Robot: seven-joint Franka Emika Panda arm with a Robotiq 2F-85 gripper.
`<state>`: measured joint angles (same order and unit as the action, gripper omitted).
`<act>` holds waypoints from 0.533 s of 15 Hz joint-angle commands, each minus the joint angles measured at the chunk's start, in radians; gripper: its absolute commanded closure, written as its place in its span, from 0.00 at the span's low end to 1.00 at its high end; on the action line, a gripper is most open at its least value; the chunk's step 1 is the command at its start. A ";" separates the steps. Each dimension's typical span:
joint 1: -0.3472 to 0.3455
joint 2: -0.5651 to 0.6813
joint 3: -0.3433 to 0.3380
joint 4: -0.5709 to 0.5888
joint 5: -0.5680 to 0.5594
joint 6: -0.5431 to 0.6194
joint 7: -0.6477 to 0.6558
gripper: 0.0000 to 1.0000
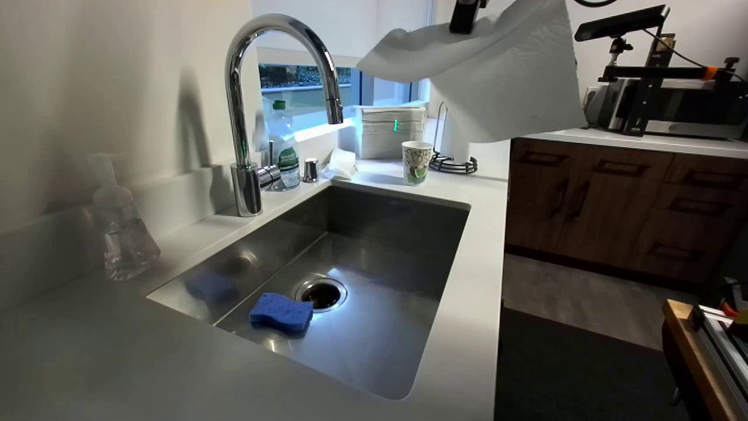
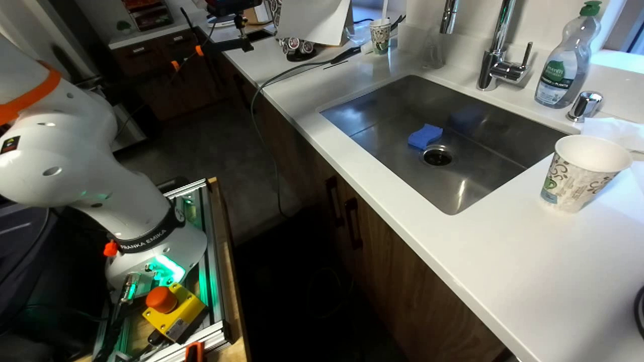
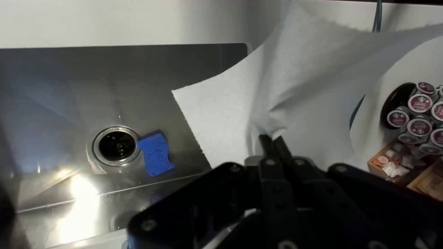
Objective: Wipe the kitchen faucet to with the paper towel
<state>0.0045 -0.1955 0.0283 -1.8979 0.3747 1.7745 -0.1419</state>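
Note:
The chrome kitchen faucet (image 1: 246,190) stands upright behind the sink with its high arch over the basin. It also shows in an exterior view (image 2: 490,65), where its arch is cut off at the top. My gripper (image 1: 464,24) is shut on the white paper towel (image 1: 514,76), which hangs spread and creased in the air. The paper towel is apart from the faucet. In the wrist view my fingertips (image 3: 271,139) pinch the middle of the towel (image 3: 225,114). The towel also shows at the top of an exterior view (image 2: 314,20), where the gripper is out of view.
A blue sponge (image 1: 281,311) lies in the steel sink (image 1: 385,251) by the drain. A green-capped soap bottle (image 1: 285,152), a pump bottle (image 1: 125,234), a crumpled white paper (image 1: 340,165) and a patterned cup (image 1: 416,162) stand around it. Coffee pods (image 3: 419,116) stand on the counter.

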 commanded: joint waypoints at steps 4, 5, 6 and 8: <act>0.027 0.026 0.000 -0.012 -0.040 0.010 -0.031 1.00; 0.042 0.041 0.014 -0.028 -0.035 0.035 -0.043 1.00; 0.057 0.058 0.028 -0.034 -0.035 0.042 -0.054 1.00; 0.097 0.102 0.069 -0.034 -0.036 0.058 -0.082 1.00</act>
<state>0.0466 -0.1508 0.0536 -1.9204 0.3564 1.7864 -0.1910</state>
